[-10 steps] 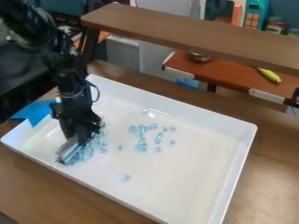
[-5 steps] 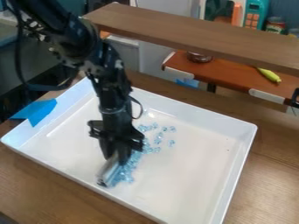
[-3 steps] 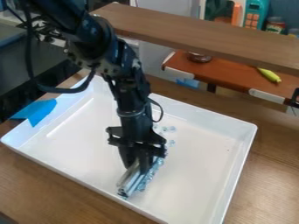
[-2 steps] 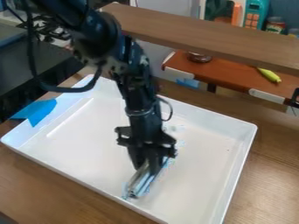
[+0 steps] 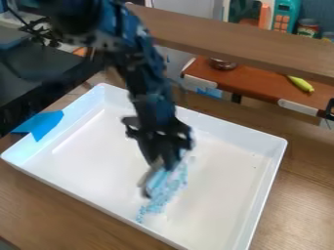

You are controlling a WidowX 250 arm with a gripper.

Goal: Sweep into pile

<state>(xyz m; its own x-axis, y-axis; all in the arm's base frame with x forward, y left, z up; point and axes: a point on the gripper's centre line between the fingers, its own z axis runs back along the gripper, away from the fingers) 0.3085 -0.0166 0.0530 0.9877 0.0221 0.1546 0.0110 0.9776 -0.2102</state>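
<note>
The black gripper (image 5: pixel 164 161) hangs over the middle of the white tray (image 5: pixel 85 161), shut on a grey and blue sweeping bar (image 5: pixel 150 183). Light-blue pieces (image 5: pixel 167 192) lie together in a narrow slanted band on the tray floor, just right of the bar and below it. The band runs from near the tray's front wall up toward the gripper. Its upper end is partly hidden behind the bar and gripper.
The tray's raised walls surround the work. Blue tape (image 5: pixel 43 125) is stuck over its left wall. A wooden shelf (image 5: pixel 215 31) crosses above the back, with a reddish-brown table (image 5: pixel 254 80) and a yellow banana-like object (image 5: pixel 301 84) beyond.
The gripper and bar swept right from the tray's left side, then lifted slightly. The scattered pieces came together in a band, and the lower end of that band now shows clear of the bar.
</note>
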